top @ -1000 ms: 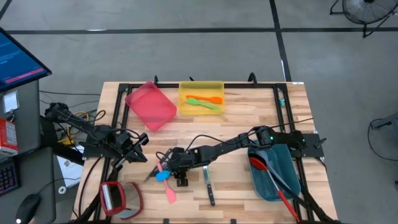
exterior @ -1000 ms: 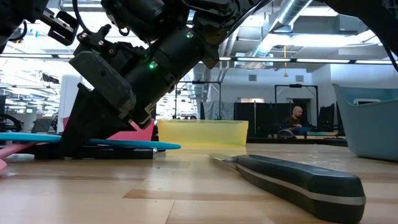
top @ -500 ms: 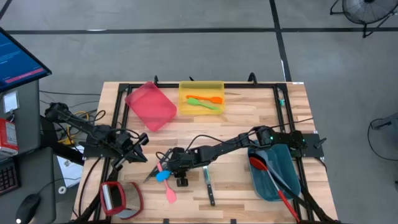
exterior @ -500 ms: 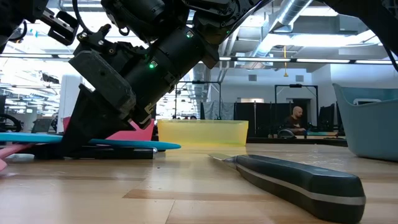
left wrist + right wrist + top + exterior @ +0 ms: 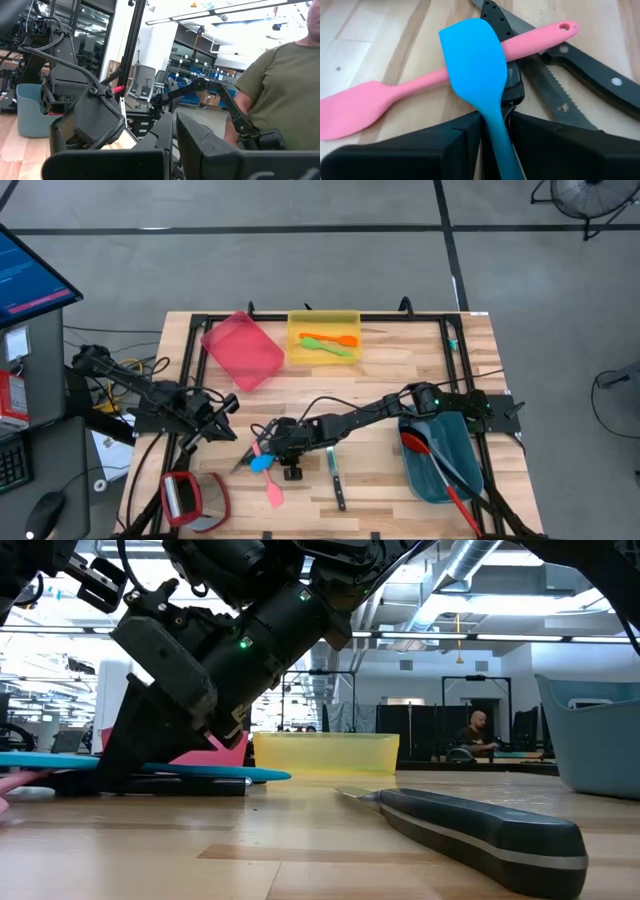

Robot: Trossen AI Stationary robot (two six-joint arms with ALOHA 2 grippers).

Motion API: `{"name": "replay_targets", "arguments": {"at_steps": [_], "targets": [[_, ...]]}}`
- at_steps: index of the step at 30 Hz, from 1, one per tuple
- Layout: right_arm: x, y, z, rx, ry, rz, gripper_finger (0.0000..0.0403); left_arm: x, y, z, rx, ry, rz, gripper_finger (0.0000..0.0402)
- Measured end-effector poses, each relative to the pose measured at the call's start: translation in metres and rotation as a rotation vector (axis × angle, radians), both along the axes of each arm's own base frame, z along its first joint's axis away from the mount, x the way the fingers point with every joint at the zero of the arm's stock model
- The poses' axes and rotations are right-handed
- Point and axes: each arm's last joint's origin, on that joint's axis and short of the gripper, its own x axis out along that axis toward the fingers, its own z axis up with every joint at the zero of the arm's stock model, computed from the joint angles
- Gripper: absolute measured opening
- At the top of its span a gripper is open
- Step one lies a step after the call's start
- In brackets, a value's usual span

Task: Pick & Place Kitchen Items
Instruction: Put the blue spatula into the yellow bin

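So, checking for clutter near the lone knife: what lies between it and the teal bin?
Nothing: in the high view only bare wood lies between the knife and the teal bin. The low view shows the same.

The right arm reaches across the counter (image 5: pixel 400 360) toward its left half, forearm stretched low and wrist angled down, so the right gripper (image 5: pixel 268 452) sits at the surface. Its jaws are closing around a slim handle, though the contact itself is partly hidden. The left arm waits folded at the counter's left edge, its left gripper (image 5: pixel 226 412) with jaws pressed together.
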Motion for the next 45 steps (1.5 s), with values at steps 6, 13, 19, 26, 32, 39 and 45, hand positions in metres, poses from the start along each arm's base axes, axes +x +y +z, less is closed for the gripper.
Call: {"name": "replay_targets", "arguments": {"at_steps": [6,13,19,26,32,39,45], "targets": [[0.007,0.002,0.015,0.004,-0.037,0.012,0.0081,0.000,0.000,0.000,-0.001,-0.001,0.000,0.0008],[0.012,-0.002,0.027,-0.009,-0.051,0.018,0.0013,0.000,0.000,0.000,0.000,-0.001,0.000,0.0008],[0.012,-0.006,0.031,-0.013,-0.018,0.007,0.0002,0.000,0.000,0.000,-0.001,-0.002,0.000,0.0008],[0.012,-0.007,0.031,-0.010,-0.011,0.007,0.0002,0.000,0.000,0.000,0.000,-0.001,0.000,0.0008],[0.011,-0.003,0.031,-0.012,-0.012,0.012,0.0041,0.000,0.000,0.000,-0.001,-0.002,0.000,0.0008],[0.011,-0.006,0.028,-0.020,-0.005,0.011,0.0142,0.000,0.000,0.000,-0.001,-0.002,0.000,0.0008],[0.009,-0.007,0.026,-0.035,0.022,0.004,0.0180,0.000,0.000,0.000,-0.001,-0.002,0.000,0.0008]]}}
